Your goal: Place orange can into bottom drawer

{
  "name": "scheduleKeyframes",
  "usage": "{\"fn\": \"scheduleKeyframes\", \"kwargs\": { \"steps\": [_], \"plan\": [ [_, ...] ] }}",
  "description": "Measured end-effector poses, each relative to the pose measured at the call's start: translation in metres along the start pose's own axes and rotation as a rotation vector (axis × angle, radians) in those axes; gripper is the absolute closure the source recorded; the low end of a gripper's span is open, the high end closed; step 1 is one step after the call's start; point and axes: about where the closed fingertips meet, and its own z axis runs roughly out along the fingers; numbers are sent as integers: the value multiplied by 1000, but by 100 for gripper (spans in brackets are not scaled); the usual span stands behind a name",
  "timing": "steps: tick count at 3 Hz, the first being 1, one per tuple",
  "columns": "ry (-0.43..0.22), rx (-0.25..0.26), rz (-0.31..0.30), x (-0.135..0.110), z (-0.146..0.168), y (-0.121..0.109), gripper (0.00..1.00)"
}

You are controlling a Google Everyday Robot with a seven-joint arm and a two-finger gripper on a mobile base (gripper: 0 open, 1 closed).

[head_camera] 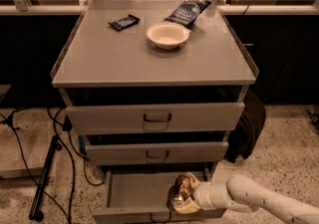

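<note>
- Reaching in from the lower right, the claw (182,199) clasps the orange can (183,183) at the right front part of the open bottom drawer (134,190).
- Above, the table (124,63) carries a white bowl (168,34), a blue snack bag (188,11) and a dark bar (124,21).

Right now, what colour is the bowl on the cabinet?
The bowl is white, seen in camera view. The claw holds the orange can over the bottom drawer.

White arm (259,199), cream claw (181,197) at tip
</note>
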Motion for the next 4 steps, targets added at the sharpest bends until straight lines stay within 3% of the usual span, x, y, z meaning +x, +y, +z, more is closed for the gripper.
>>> {"fn": "scheduleKeyframes", "kwargs": {
  "steps": [2, 4],
  "plan": [
    [-33, -11, -10, 29, 56, -15, 100],
    [-101, 40, -48, 48, 111, -41, 100]
  ]
}}
